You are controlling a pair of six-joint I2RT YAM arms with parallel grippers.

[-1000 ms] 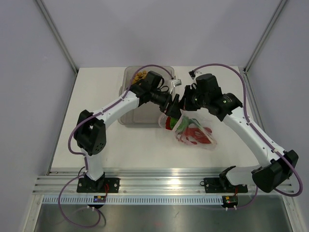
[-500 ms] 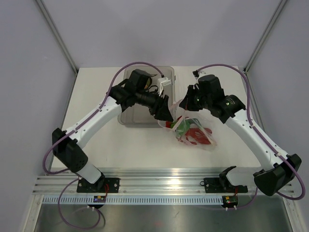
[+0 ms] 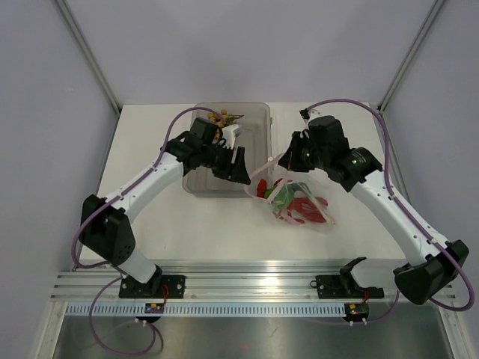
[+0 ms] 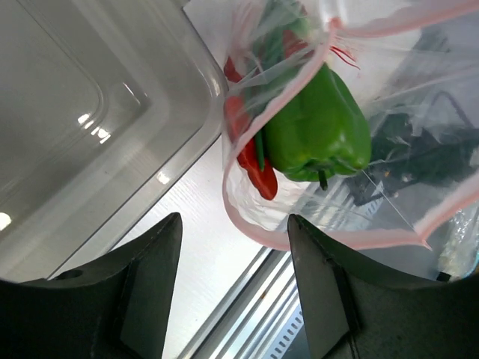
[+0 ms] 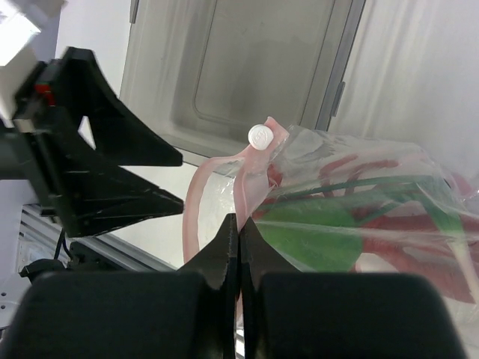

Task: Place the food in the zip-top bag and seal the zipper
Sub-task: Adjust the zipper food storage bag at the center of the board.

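Several toys, bell pepper (image 4: 318,131) and lobster (image 3: 305,207) among them, sat inside the zip-top bag (image 3: 326,218) mid-frame; right hand (image 5: 238,222) clenched its rim, left hand (image 3: 242,167) released, empty. Next, probably: close the left hand on the bag's rim.

Tray (image 3: 254,120): rigid, clear grey, rectangular with rounded corners; lies flat at the far middle of the desk.
Desk (image 3: 209,232): white, matte top.
Rail (image 3: 254,286): ribbed aluminium strip along the desk's near edge.
Walls (image 3: 247,45): pale grey, with slanted metal posts (image 3: 86,52) at the far corners.
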